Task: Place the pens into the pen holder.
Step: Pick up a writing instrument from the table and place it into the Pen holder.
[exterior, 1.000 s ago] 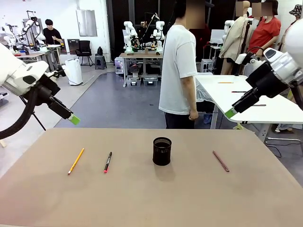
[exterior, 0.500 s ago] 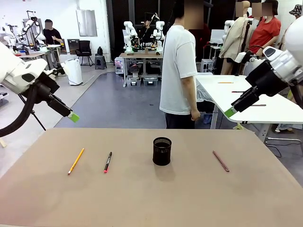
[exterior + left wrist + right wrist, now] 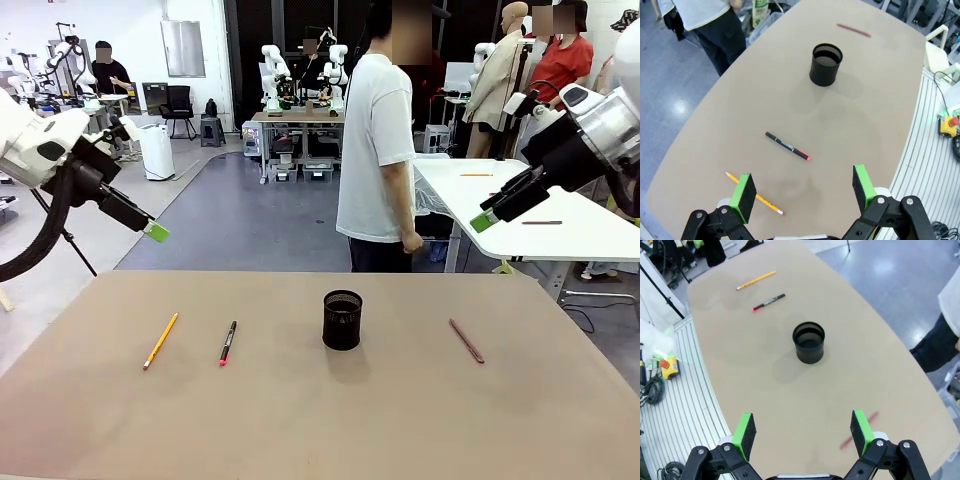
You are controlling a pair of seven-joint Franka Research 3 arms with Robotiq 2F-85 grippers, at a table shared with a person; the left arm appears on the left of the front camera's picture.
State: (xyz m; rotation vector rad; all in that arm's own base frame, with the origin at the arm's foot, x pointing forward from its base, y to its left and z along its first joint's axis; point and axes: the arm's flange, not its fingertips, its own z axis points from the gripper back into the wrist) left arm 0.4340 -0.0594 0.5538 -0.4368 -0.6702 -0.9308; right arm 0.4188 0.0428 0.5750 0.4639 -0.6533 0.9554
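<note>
Jaws of both the left gripper (image 3: pixel 804 189) and right gripper (image 3: pixel 803 428) gape wide, holding nothing.

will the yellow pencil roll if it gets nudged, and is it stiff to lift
The yellow pencil looks thin and straight, so it is probably stiff and very light. It lies flat on the smooth table with nothing touching it, so a sideways nudge may well roll or skid it. Lying so low, it likely offers little to pinch.

Matt tan table (image 3: pixel 300 420), black wire-mesh pen holder (image 3: pixel 342 320), smooth yellow-orange pencil (image 3: pixel 160 340); glossy grey floor (image 3: pixel 250 220)
</note>
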